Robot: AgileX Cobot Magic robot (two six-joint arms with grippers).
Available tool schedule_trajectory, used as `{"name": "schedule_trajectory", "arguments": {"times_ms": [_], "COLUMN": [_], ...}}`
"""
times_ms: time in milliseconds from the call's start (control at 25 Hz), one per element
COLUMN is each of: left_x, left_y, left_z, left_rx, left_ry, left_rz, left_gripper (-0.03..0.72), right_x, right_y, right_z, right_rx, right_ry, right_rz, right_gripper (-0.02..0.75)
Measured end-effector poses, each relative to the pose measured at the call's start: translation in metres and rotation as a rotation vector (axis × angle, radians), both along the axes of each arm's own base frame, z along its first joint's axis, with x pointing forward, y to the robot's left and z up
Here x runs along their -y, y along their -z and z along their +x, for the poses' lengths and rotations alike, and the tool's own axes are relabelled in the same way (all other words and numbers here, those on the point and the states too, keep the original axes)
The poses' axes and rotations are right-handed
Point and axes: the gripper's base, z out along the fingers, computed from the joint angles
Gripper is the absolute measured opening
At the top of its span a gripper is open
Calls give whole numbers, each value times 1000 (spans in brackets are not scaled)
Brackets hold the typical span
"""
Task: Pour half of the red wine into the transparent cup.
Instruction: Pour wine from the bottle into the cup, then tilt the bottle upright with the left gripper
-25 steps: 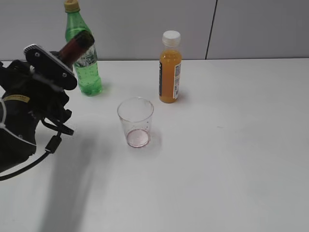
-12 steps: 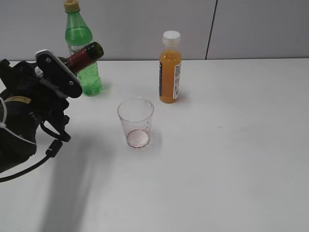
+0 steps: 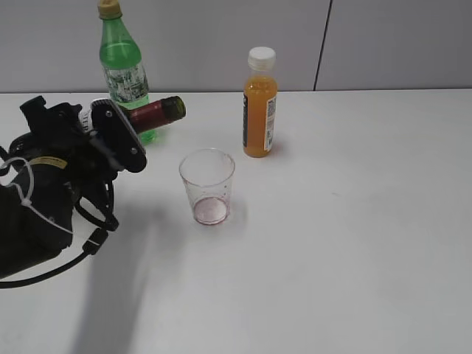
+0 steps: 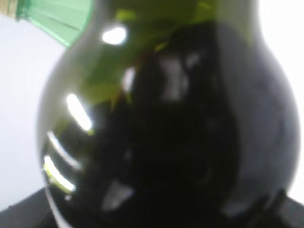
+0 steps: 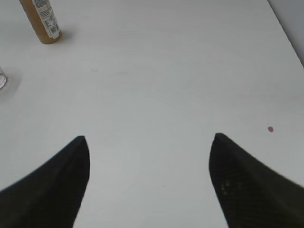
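I see the left pincer (image 3: pixel 122 133) clamped on the wine bottle (image 3: pixel 156 112), tipped near horizontal, mouth pointing right, above and left of the cup (image 3: pixel 207 186). The cup stands on the counter (image 3: pixel 354 221). Right pincer (image 5: pixel 149 142) is wide, over bare counter.

White table (image 3: pixel 354 243), matte, plain grey wall behind. Standing directly on it: transparent cup (image 3: pixel 207 186) near centre, upright, pinkish tinge at the base; orange juice bottle (image 3: pixel 259 103) behind and right of the cup, upright, white cap on; green soda bottle (image 3: pixel 124 74) at back left, upright, yellowish cap, lower part hidden. All three well apart. Right wrist view: small reddish spot (image 5: pixel 270 128) on the tabletop toward the right edge, juice bottle's lower part at top left, edge of the cup's base at the left edge.
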Motion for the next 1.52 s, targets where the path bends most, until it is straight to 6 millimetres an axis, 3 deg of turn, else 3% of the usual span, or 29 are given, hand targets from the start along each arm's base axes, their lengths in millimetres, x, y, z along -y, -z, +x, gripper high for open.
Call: {"name": "schedule_trajectory", "arguments": {"times_ms": [760, 1520], "left_x": [6, 9], "left_y": [6, 13], "left_z": [9, 10], "left_rx": [-12, -36], "left_ry": [47, 91], "left_rz": [281, 388], "left_gripper": [547, 547], "right_x": [0, 0], "right_y": [0, 0], "right_z": [0, 0], "right_rx": [0, 0], "right_ry": [0, 0], "right_rz": [0, -1], "right_gripper": [589, 588]}}
